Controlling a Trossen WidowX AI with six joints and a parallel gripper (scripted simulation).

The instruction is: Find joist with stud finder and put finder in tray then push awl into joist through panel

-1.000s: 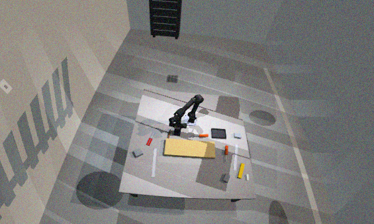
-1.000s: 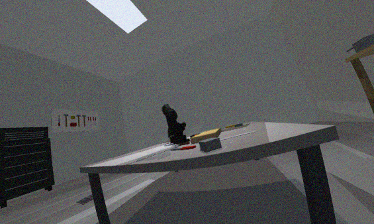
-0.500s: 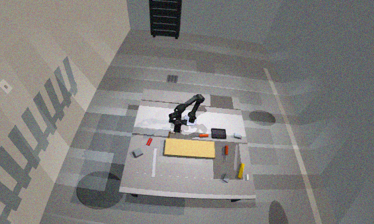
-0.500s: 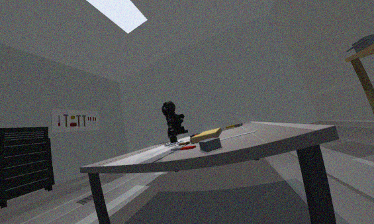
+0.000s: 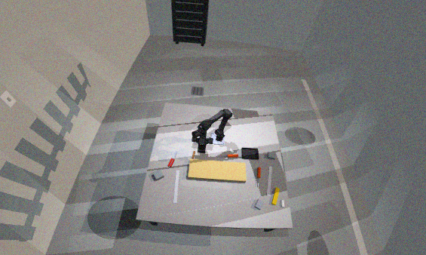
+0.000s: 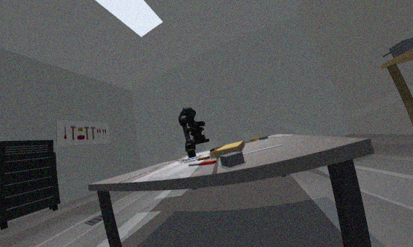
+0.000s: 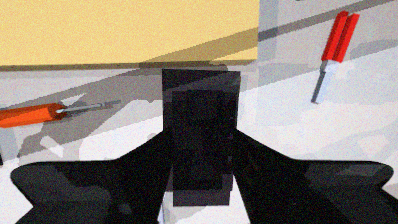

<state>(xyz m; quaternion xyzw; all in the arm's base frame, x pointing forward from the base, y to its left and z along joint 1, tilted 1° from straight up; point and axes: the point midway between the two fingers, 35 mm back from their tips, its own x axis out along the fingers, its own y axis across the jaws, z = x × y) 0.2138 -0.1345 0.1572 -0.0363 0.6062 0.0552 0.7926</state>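
Observation:
My gripper (image 7: pixel 200 127) (image 5: pixel 202 142) is shut on the black stud finder (image 7: pixel 201 100) (image 5: pixel 202 148), a dark block raised above the table. In the wrist view the block appears just short of the edge of the yellow floor panel (image 7: pixel 125 30) (image 5: pixel 216 172) (image 6: pixel 229 147). No hole can be made out in the panel. The black tray (image 5: pixel 249 153) lies to the right in the top view. A tool with a tan-orange handle (image 5: pixel 193 155), probably the awl, lies between the arm and the panel; it is not seen in the wrist view.
Orange-handled screwdrivers (image 5: pixel 233 155) (image 5: pixel 258 172) lie near the tray. Red-handled pliers (image 5: pixel 173 157) (image 7: pixel 340 37) lie left of the panel in the top view. Grey blocks (image 5: pixel 157 176) (image 6: pixel 232 159), pale strips (image 5: pixel 176 186) (image 5: pixel 269 181) and a yellow tool (image 5: pixel 275 196) are on the table.

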